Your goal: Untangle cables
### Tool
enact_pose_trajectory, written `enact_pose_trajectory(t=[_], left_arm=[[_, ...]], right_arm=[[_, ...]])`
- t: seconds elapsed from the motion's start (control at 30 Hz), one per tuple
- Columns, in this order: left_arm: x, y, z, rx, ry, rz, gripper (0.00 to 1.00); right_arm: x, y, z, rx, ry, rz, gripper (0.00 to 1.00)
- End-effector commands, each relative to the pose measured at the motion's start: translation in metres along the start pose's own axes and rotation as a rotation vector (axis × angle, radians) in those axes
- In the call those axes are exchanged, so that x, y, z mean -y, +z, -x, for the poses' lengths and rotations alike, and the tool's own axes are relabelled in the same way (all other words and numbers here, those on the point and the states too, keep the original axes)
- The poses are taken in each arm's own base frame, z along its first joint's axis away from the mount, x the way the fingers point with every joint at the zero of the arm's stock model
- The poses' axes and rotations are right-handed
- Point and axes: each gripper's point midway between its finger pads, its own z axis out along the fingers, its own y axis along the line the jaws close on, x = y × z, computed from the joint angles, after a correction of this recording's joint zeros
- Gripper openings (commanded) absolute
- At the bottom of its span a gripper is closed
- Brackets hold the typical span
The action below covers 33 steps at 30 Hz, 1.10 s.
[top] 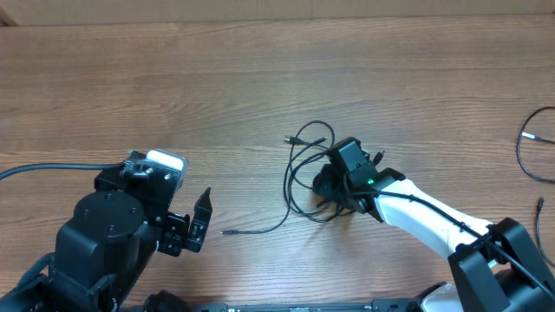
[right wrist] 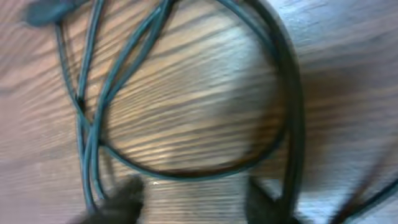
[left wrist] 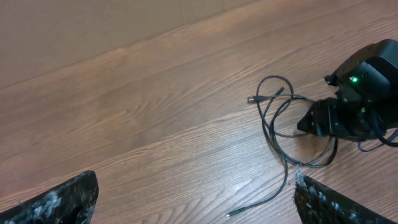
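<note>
The cables [top: 299, 173] are thin black cords looped together at mid-table, with one plug end [top: 293, 139] at the top and a loose end [top: 227, 233] trailing left. My right gripper [top: 328, 185] is down on the tangle. In the right wrist view its blurred fingers [right wrist: 196, 202] are open close above the wood, with a cable loop [right wrist: 186, 171] just ahead of the tips and strands beside both fingers. My left gripper [top: 199, 221] is open and empty, left of the tangle. In the left wrist view its fingers [left wrist: 196, 186] are spread wide, with the loose cable end [left wrist: 235, 213] between them.
Another thin black cable [top: 531, 147] lies at the table's right edge. The right arm's white link [top: 425, 212] runs from the lower right to the tangle. The left arm's black base [top: 104, 234] fills the lower left corner.
</note>
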Motion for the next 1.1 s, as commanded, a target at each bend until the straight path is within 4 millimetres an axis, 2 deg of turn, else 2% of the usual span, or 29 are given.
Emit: enact_pose_trajectory(t=[0.0,0.1,0.17,0.23,0.3,0.33,0.37,0.4,0.43,0.53,0.57,0.67,0.77,0.83,0.9,0.93,1.03,1.07], left_arm=[[-0.003,-0.001,0.002,0.006,0.011,0.016,1.0],[-0.003,-0.001,0.002,0.006,0.011,0.016,1.0],[-0.003,-0.001,0.002,0.006,0.011,0.016,1.0],[-0.003,-0.001,0.002,0.006,0.011,0.016,1.0],[-0.003,-0.001,0.002,0.006,0.011,0.016,1.0],[-0.003,-0.001,0.002,0.006,0.011,0.016,1.0],[-0.003,-0.001,0.002,0.006,0.011,0.016,1.0],[-0.003,-0.001,0.002,0.006,0.011,0.016,1.0],[-0.003,-0.001,0.002,0.006,0.011,0.016,1.0],[-0.003,-0.001,0.002,0.006,0.011,0.016,1.0],[-0.003,-0.001,0.002,0.006,0.011,0.016,1.0],[-0.003,-0.001,0.002,0.006,0.011,0.016,1.0],[-0.003,-0.001,0.002,0.006,0.011,0.016,1.0],[-0.003,-0.001,0.002,0.006,0.011,0.016,1.0],[-0.003,-0.001,0.002,0.006,0.011,0.016,1.0],[-0.003,-0.001,0.002,0.006,0.011,0.016,1.0],[-0.003,-0.001,0.002,0.005,0.011,0.016,1.0],[-0.003,-0.001,0.002,0.004,0.011,0.016,1.0]], right_arm=[[-0.015,-0.003,-0.006,-0.028,-0.012,0.078,0.04],[-0.052,-0.01,-0.011,-0.069,-0.168,0.259,0.04],[-0.08,-0.032,-0.003,-0.072,-0.26,0.401,0.04],[-0.095,-0.053,0.008,-0.045,-0.289,0.475,0.04],[-0.124,-0.1,0.031,0.029,-0.371,0.619,0.04],[-0.139,-0.131,0.044,0.082,-0.395,0.688,0.04],[-0.147,-0.153,0.054,0.126,-0.406,0.725,0.04],[-0.16,-0.197,0.073,0.222,-0.426,0.784,0.04],[-0.168,-0.229,0.084,0.289,-0.439,0.818,0.04],[-0.184,-0.317,0.111,0.483,-0.476,0.905,0.04],[-0.189,-0.353,0.121,0.563,-0.493,0.938,0.04],[-0.2,-0.445,0.136,0.768,-0.539,1.012,0.04],[-0.201,-0.514,0.142,0.953,-0.538,1.037,0.04],[-0.202,-0.538,0.139,1.007,-0.548,1.052,0.04],[-0.202,-0.541,0.138,1.023,-0.569,1.043,0.04],[-0.201,-0.536,0.139,1.014,-0.57,1.028,0.04],[-0.194,-0.49,0.162,0.922,-0.478,0.908,0.04],[-0.196,-0.483,0.166,0.893,-0.453,0.913,0.04]])
